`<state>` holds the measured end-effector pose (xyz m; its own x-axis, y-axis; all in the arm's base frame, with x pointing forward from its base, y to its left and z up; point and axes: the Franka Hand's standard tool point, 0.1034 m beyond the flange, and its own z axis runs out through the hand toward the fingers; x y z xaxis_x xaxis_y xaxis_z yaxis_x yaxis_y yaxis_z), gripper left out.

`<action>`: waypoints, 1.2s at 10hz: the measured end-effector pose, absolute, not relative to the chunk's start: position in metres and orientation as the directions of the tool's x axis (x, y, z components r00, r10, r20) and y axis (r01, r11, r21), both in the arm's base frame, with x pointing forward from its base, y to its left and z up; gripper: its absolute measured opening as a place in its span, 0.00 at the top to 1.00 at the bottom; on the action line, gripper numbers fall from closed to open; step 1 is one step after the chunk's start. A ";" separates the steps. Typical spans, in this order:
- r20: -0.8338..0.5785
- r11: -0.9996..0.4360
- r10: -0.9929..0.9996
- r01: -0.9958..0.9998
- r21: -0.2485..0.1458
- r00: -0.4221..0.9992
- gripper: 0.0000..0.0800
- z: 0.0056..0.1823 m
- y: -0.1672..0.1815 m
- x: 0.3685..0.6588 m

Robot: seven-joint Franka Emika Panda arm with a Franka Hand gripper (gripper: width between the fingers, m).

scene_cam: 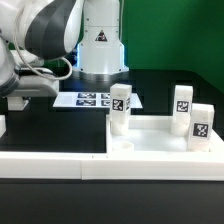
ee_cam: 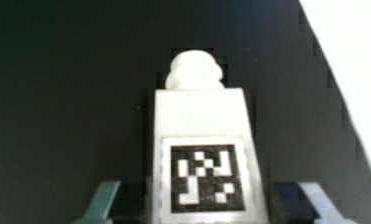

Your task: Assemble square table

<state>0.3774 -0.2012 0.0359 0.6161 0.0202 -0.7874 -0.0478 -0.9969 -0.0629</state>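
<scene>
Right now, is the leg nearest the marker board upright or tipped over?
Upright: the leg stands on end at the tabletop's corner, tag facing the camera.

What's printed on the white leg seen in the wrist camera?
A black-and-white square tag on the leg; it shows best in the wrist view.

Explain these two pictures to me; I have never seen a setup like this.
This is a robot arm putting a small table together. One picture comes from a camera off the arm. The other comes from a camera on its wrist, looking past the end effector. On the black surface lie a white tabletop, three upright legs at it, and a marker board. In the wrist view another leg lies between the closed fingers. That leg is held.
</scene>
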 end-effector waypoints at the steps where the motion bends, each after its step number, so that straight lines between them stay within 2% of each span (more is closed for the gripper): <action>1: -0.766 -0.997 0.029 -0.041 -0.072 0.642 0.64 0.053 -0.197 0.393; 3: -0.727 -0.995 0.043 -0.034 -0.091 0.686 0.64 0.085 -0.189 0.413; 4: -0.691 -0.995 0.042 -0.029 -0.091 0.722 0.64 0.090 -0.190 0.420; 5: -0.630 -0.997 0.036 -0.020 -0.081 0.775 0.64 0.085 -0.193 0.423; 7: -0.531 -0.997 0.014 -0.025 -0.066 0.847 0.64 0.088 -0.192 0.428; 9: -0.426 -0.997 -0.047 -0.069 -0.038 0.903 0.64 0.104 -0.166 0.470; 12: -0.236 -0.978 -0.205 -0.205 0.024 0.950 0.64 0.141 -0.108 0.537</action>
